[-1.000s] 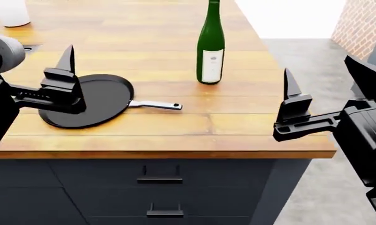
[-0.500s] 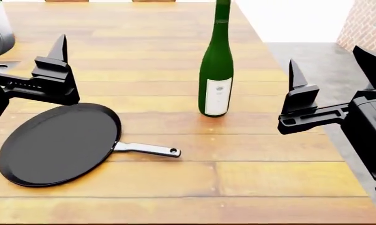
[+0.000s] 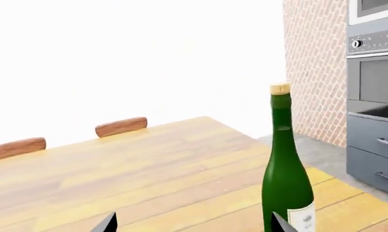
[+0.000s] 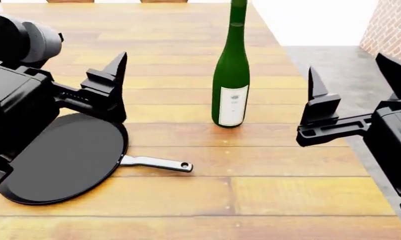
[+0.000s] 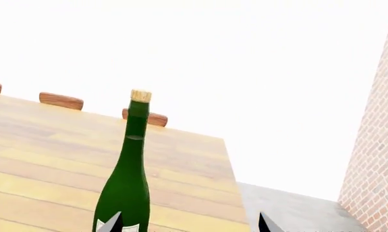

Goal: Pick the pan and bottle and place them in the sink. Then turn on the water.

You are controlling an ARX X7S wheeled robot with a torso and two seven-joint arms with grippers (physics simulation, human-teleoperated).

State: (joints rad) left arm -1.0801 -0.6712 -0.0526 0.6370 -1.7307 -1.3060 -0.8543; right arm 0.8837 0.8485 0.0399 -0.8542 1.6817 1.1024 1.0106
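The black pan (image 4: 60,160) lies flat on the wooden counter at the front left, its silver handle (image 4: 155,163) pointing right. The green wine bottle (image 4: 231,75) stands upright behind the handle. It also shows in the left wrist view (image 3: 288,179) and the right wrist view (image 5: 126,188). My left gripper (image 4: 117,67) is open and empty above the pan's far edge, left of the bottle; its tips (image 3: 192,227) stand wide apart. My right gripper (image 4: 314,82) is open and empty to the right of the bottle, near the counter's right edge (image 5: 190,226). The sink and faucet are out of view.
The wooden countertop (image 4: 254,190) ends at the right over grey floor (image 4: 340,60). Wooden chair backs (image 3: 121,126) stand along its far side. A brick wall (image 3: 313,72) and a grey oven with drawers (image 3: 375,96) stand beyond the floor.
The head view moved in closer over the counter. My left arm swung right toward the bottle and now covers the pan's far left part. The right arm barely moved.
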